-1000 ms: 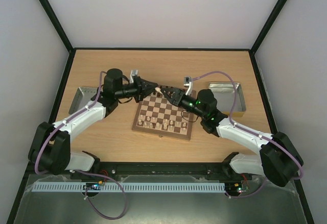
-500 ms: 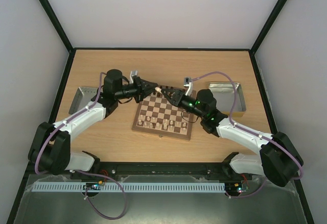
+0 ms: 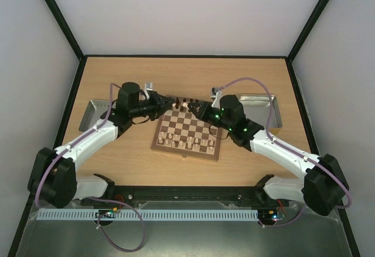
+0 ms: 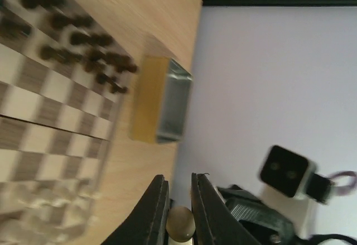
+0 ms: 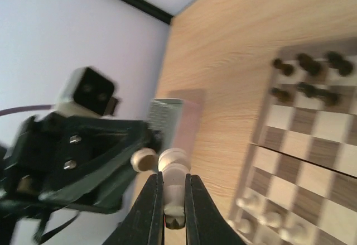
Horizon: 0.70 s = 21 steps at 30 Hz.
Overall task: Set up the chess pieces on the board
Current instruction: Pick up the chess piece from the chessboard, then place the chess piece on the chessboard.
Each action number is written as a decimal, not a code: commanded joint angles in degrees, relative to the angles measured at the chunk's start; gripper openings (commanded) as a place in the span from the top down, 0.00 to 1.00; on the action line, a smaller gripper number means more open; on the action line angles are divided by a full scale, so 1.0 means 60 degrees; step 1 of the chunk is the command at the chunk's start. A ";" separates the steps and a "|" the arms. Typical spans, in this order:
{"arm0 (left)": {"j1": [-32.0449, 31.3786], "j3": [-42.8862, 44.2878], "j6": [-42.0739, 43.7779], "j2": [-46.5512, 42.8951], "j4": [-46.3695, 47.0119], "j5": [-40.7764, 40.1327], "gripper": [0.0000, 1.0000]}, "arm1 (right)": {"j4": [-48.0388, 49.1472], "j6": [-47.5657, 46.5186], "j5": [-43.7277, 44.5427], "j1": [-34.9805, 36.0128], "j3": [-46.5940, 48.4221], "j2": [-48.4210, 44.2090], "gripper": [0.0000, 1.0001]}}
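The chessboard (image 3: 187, 129) lies mid-table, with dark pieces (image 3: 184, 103) along its far edge and cream pieces (image 3: 181, 143) along its near edge. My left gripper (image 3: 171, 103) hovers over the board's far left corner. In the left wrist view the left gripper (image 4: 179, 178) is shut on a cream piece (image 4: 181, 222). My right gripper (image 3: 195, 107) faces it over the far rows. In the right wrist view the right gripper (image 5: 173, 177) is shut on another cream piece (image 5: 174, 169). The left gripper's piece (image 5: 144, 159) sits just beside it.
A grey metal tray (image 3: 92, 114) stands left of the board, and it also shows in the right wrist view (image 5: 167, 116). A second tray (image 3: 265, 108) stands to the right, and it also shows in the left wrist view (image 4: 170, 102). Black frame rails edge the table.
The two gripper tips, which met over the far edge of the board, have drawn slightly apart. The left has pulled back to the left and the right arm's wrist has shifted towards the back.
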 commanded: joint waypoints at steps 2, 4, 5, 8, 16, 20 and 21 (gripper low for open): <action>0.0057 0.0343 0.4002 -0.1056 -0.3299 -0.2956 0.98 | -0.6229 -0.1391 0.1779 0.0004 0.1524 -0.0026 0.98; 0.0053 0.0247 0.4893 -0.1452 -0.4052 -0.3944 0.98 | -0.7728 -0.1746 0.2108 0.0022 0.1920 0.0066 0.98; 0.0046 0.0173 0.5273 -0.1633 -0.4232 -0.4360 0.98 | -0.8361 -0.1867 0.2318 0.0074 0.2145 0.0090 0.98; 0.0040 0.0078 0.6278 -0.2124 -0.4690 -0.5294 0.98 | -1.0103 -0.2044 0.2897 0.0469 0.2911 0.0173 0.98; 0.0041 -0.0222 0.7426 -0.2609 -0.4640 -0.5456 0.97 | -1.2220 -0.1553 0.3555 0.2169 0.3751 0.1341 0.98; 0.0051 -0.0256 0.7595 -0.2624 -0.4544 -0.5324 0.97 | -1.2254 -0.1359 0.3826 0.2662 0.3622 0.2119 0.98; 0.0044 -0.0258 0.7616 -0.2631 -0.4552 -0.5335 0.97 | -1.2184 -0.1353 0.3830 0.2669 0.3551 0.2221 0.98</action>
